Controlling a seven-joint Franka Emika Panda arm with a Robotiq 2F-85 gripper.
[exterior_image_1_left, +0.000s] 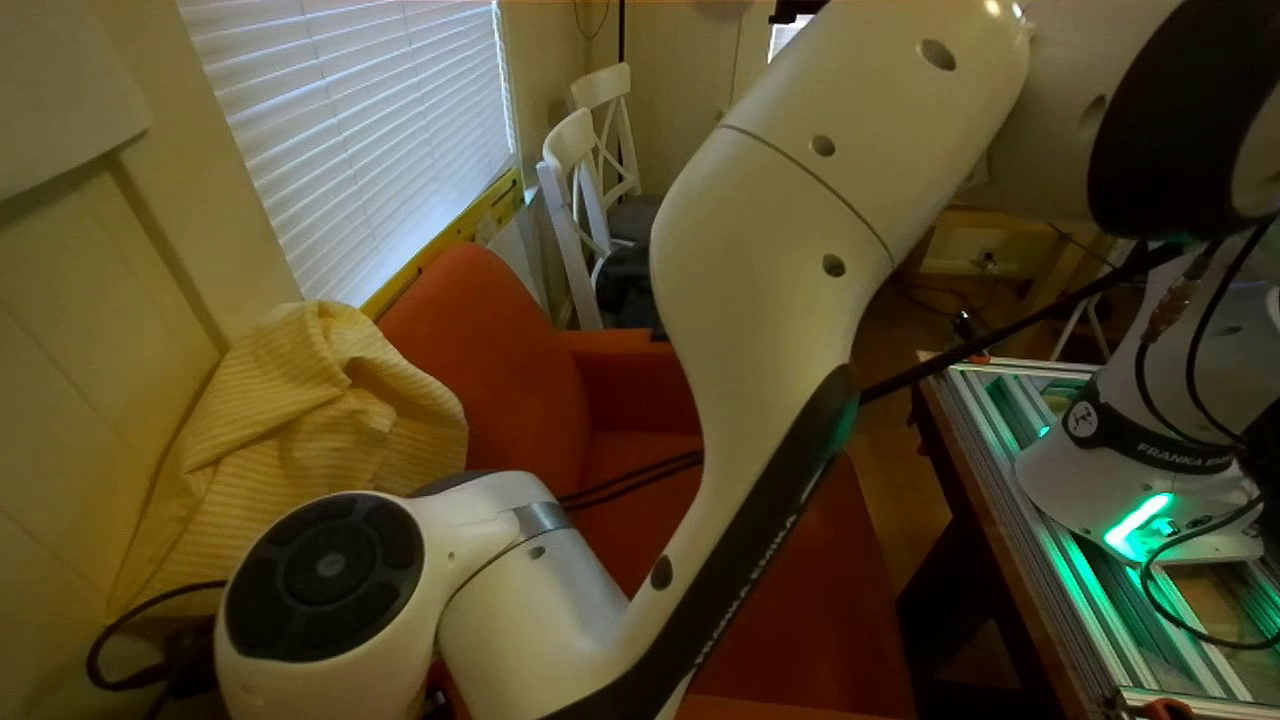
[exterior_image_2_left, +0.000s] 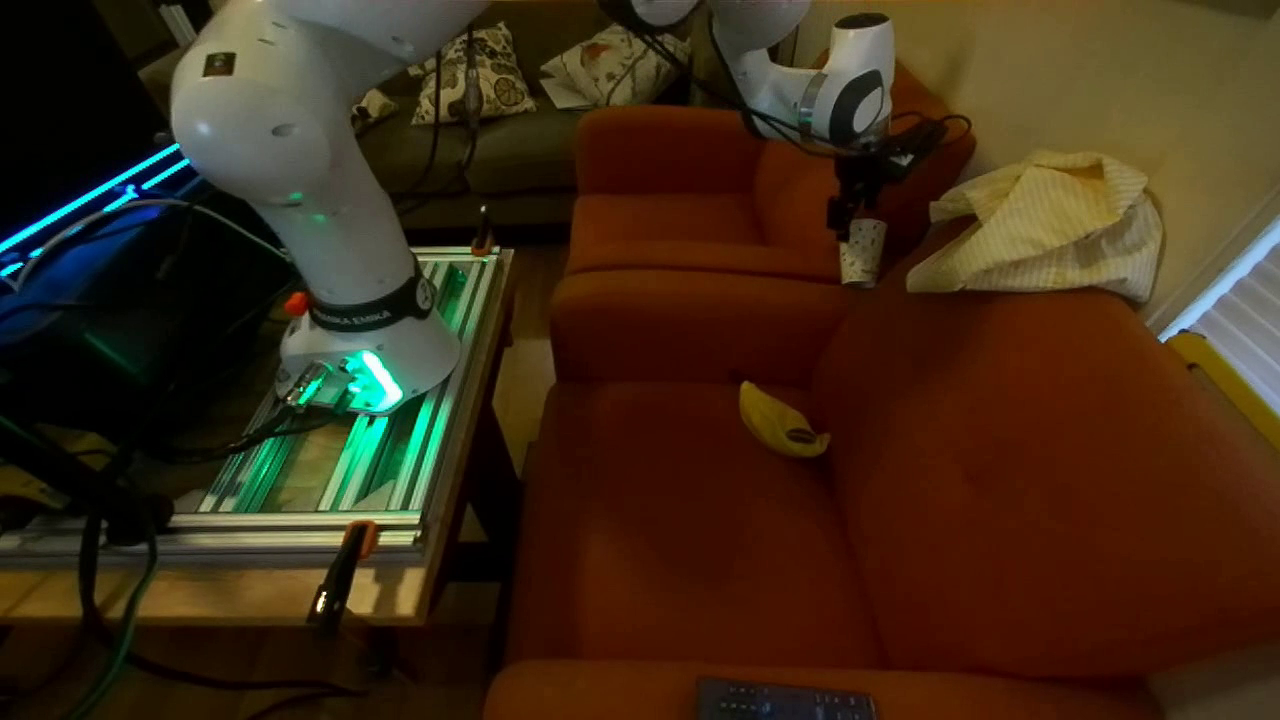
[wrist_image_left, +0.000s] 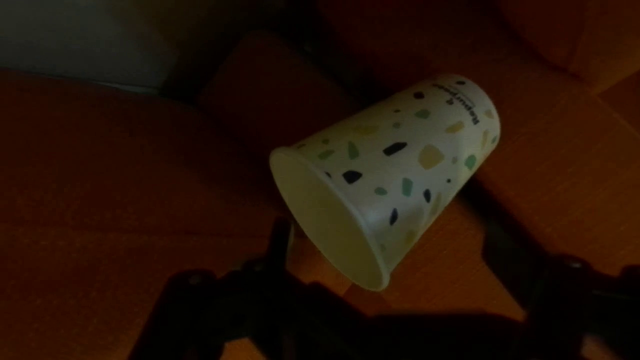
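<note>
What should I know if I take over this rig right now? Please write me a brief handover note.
Gripper: open, with a gap visible on one side of the speckled cup in the wrist view.
Cup: its open end is toward the gripper; what supports it is unclear.
Yellow banana-shaped object: on the orange sofa, apart from the gripper.
Done: gripper is at the cup.
Left: cup not gripped yet.

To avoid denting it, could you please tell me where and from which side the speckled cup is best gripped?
I'd probably grip the speckled cup by its outer wall, below the rim, coming from the mouth end: its mouth opens toward the fingers, and the body tapers away.
</note>
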